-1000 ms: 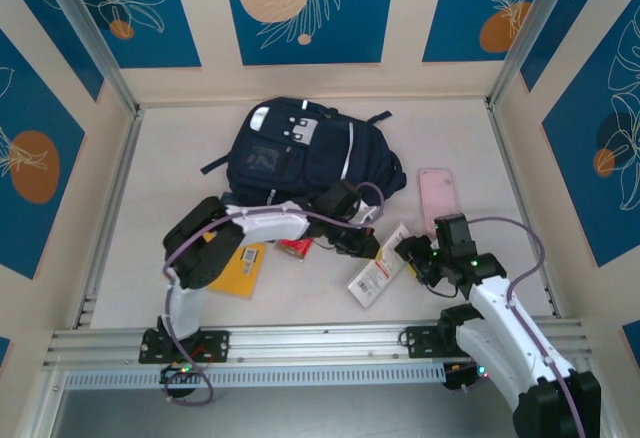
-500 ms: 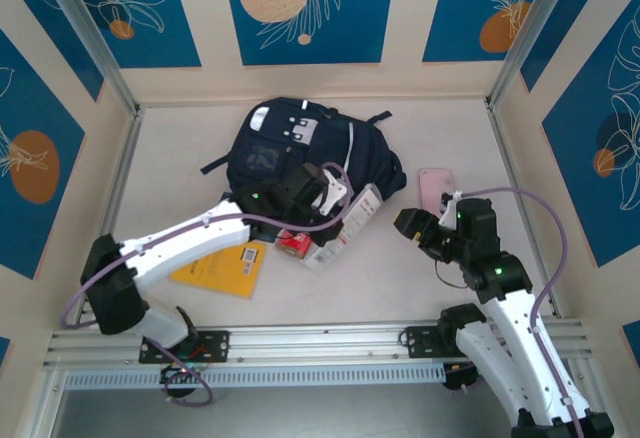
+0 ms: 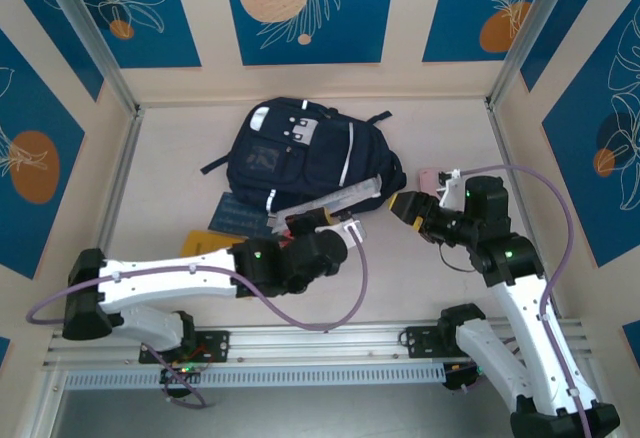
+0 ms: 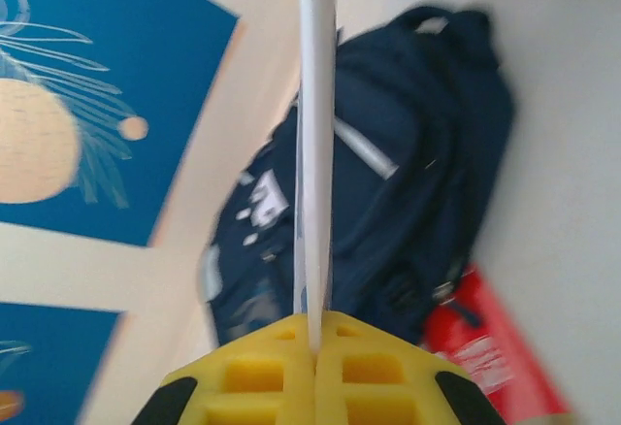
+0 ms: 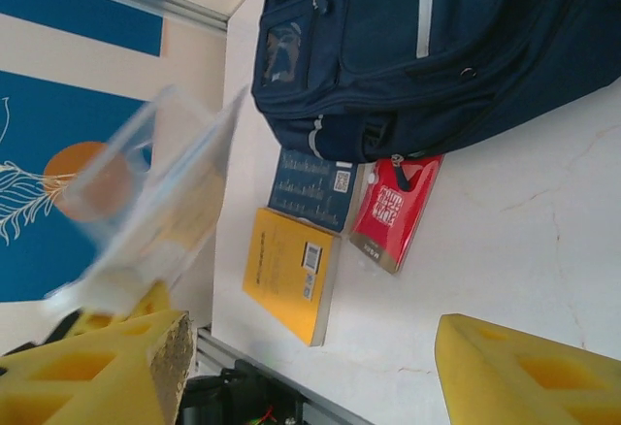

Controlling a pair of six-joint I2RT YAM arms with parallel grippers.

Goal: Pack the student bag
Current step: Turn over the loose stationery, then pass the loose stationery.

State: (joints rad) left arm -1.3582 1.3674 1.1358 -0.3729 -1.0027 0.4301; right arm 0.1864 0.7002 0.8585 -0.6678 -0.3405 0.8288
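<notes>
Left pincer: clamped on thin clear plastic packet, held edge-on.
Right pincer: wide, empty.
Large dark navy fabric backpack: on counter, just beyond both pincers.
Step, judged: delivering the packet.
Next calls for the right pincer to take hold of it.

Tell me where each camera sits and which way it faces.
Top external: above and behind the bases, looking down on the table; both arms and the student bag show.
Left wrist: on the left arm, looking along the left claw, shut on a thin white pack, toward the bag.
Right wrist: on the right arm, looking past the open right claw at the bag.
Shared: all three show the bag.
</notes>
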